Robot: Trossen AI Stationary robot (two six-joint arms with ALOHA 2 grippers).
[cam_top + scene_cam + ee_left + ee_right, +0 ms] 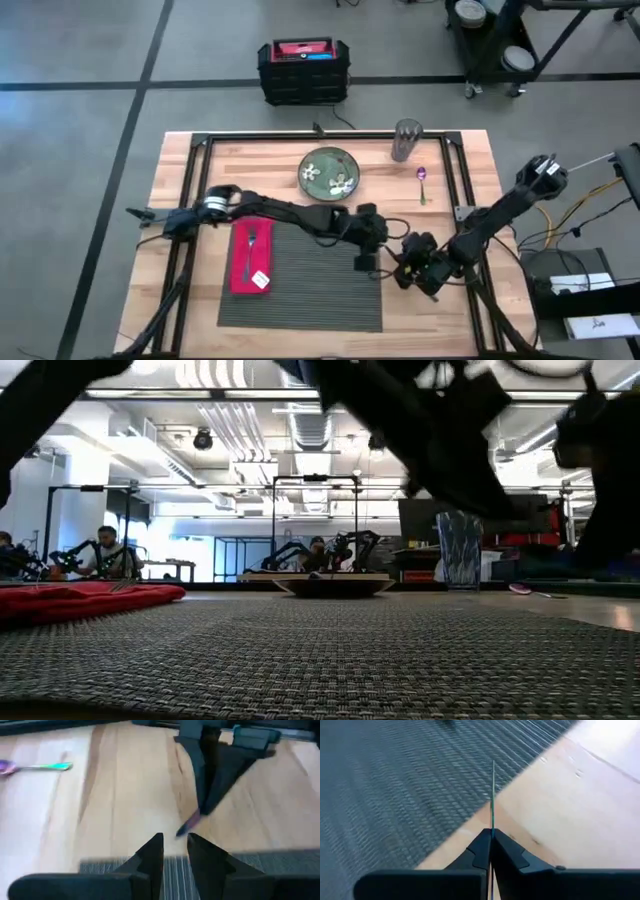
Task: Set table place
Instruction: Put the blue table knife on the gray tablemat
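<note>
The mat (300,285) lies on the near half of the table (470,180), its right edge just under and beside both grippers. The right gripper (491,834) hovers low over that edge, fingers pressed together on a thin, iridescent utensil seen edge-on, most likely a knife (492,795). The blade points forward from the fingertips at an angle across the line where mat meets bare wood.

The left gripper (175,842) faces it from the mat side. Its fingers stand a little apart with nothing between them, and the knife's tip (187,826) is just ahead of them. The two grippers are close together but do not appear to touch.

Farther from the right gripper, across the mat, a red napkin (250,258) carries a fork (250,243). Beyond the grippers, off the mat, are the plate (330,172), a spoon (422,185) and a glass (406,140).

The step in hand looks like placing the knife on the right of the setting. Fork and napkin are already laid; plate, spoon and glass are not yet in place.

The next move seems to call for lowering the knife flat beside or on the mat's right edge, parallel to it, then parting the fingers. The blade is held on edge, so the wrist may need to roll first. The left gripper may be there to steady or take the knife; I cannot tell which.
</note>
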